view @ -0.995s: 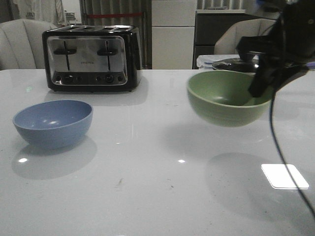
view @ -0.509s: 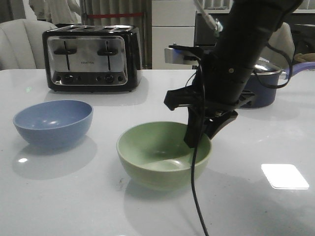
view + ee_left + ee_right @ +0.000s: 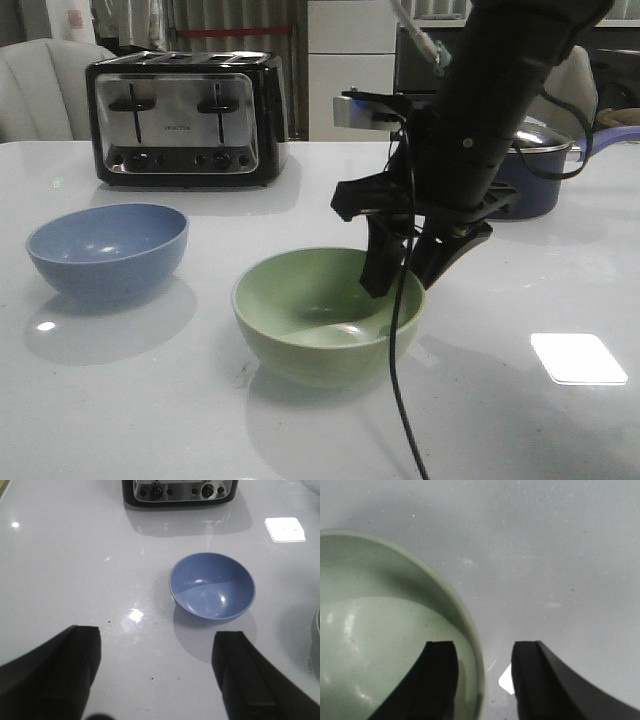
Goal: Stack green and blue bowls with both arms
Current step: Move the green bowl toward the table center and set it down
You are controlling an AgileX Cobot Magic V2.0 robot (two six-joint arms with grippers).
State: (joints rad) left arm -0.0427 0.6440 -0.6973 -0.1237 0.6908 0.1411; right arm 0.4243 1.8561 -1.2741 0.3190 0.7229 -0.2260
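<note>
Matte sage green bowl — rim straddled by the spread right gripper (left gripper spread, empty).

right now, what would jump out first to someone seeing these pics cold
The black right gripper reaching down over the table's middle, its fingers straddling the rim of the green bowl, one inside and one outside. To the left the blue bowl sits alone, with the left gripper open off to the side. A shiny toaster stands behind.
</note>
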